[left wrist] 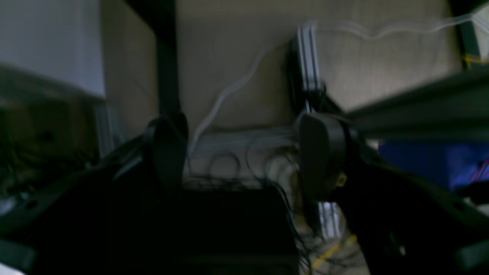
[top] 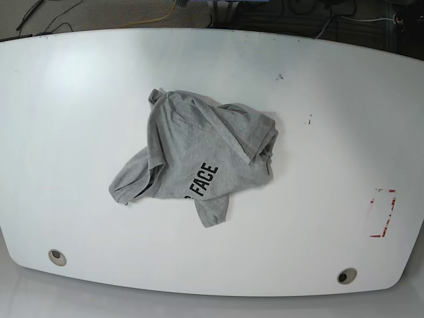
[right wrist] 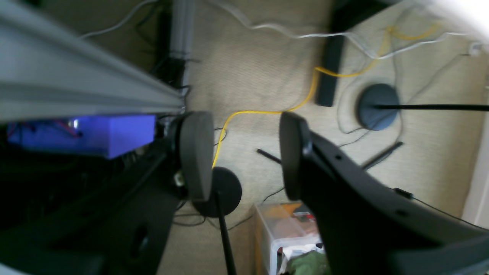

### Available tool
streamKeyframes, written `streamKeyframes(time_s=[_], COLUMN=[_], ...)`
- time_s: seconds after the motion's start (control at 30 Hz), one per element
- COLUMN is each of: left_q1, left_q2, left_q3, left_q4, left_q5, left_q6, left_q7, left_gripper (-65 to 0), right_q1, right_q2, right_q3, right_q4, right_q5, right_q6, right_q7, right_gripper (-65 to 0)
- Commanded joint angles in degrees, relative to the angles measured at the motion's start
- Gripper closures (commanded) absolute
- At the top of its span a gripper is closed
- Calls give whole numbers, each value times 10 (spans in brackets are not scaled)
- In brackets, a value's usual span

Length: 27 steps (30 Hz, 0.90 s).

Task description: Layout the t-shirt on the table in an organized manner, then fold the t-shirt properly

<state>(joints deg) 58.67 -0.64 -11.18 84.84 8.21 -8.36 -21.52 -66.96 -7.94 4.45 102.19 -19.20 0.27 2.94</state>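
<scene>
The grey t-shirt lies crumpled in a heap near the middle of the white table, with the black word "FACE" showing on its front part. Neither arm appears in the base view. In the left wrist view my left gripper is open with nothing between its dark fingers, and it looks at carpet and cables rather than the table. My right gripper is also open and empty, hanging over carpeted floor. The t-shirt is not in either wrist view.
A red rectangular mark sits near the table's right edge, and round holes lie along the front. Below the right gripper are a yellow cable, round stand bases and a clear plastic bin.
</scene>
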Motion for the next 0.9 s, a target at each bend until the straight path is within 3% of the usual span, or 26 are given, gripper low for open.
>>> streamKeyframes(time_s=[0.0,0.2,0.53,0.87], left_q1=[26,42,41,11], left_q2=[-1,-1,-2,-20], left_q3=[-2,-2,-3,-2], left_q4=[36,99,171,189], left_q5=[-3,-3,-3,-4], left_q6=[2,2,2,2], left_q7=[-9,-9,-9,-9], left_gripper=[-427,-427,-427,-427], right_q1=[-23,-34,-39,-25], right_q2=[-2,-2,-2,-2], right_q3=[-10,-32,-71,-96], right_q4=[35,79,121,133], right_q5=[2,2,1,1], right_q6=[-3,-5,-36,-44], right_q7=[-1,-10,-11,5], right_gripper=[-273,-273,-273,-273])
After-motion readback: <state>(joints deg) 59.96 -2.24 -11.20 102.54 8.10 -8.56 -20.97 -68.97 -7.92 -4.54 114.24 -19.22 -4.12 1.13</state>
